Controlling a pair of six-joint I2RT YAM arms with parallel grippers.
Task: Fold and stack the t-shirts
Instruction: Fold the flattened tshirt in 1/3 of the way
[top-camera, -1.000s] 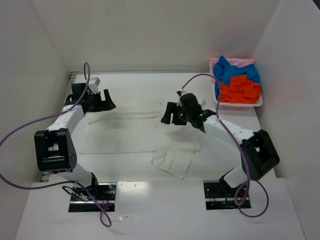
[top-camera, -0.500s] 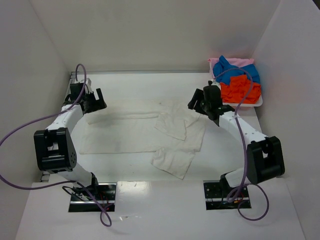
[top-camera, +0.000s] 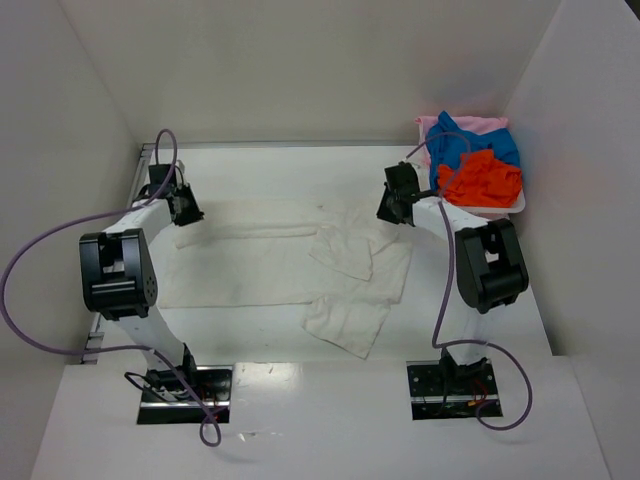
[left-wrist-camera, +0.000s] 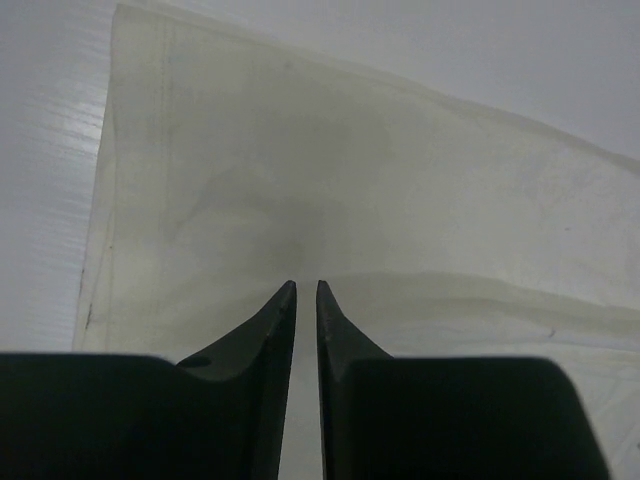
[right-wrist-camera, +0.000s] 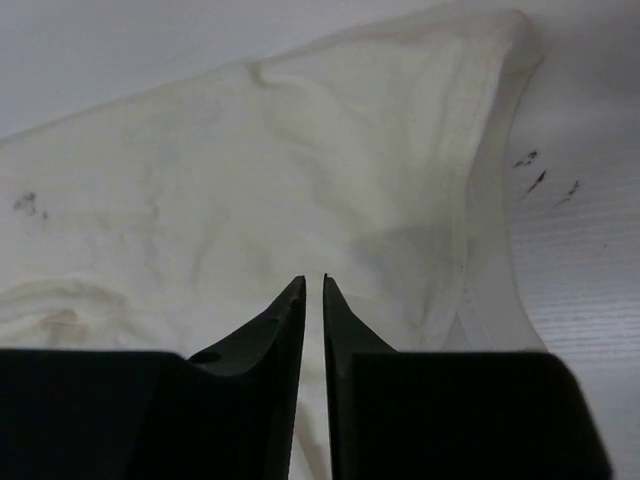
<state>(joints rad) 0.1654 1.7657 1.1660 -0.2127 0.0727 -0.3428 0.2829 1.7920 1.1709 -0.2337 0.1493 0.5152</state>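
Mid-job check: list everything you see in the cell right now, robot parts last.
off-white t-shirt: one, off-white, spread across the middle of the table, right part folded over
blue t-shirt: one, bright blue, piled in the tray
orange-red t-shirt: one, orange-red, near side of the tray pile
pink t-shirt: one, pale pink, far edge of the tray, under the others
tray: one, white, far right corner of the table
table: one, white
cables: two, purple, one on each arm
left gripper: one, black, closing above the off-white t-shirt's far left corner
right gripper: one, black, closing above its far right corner
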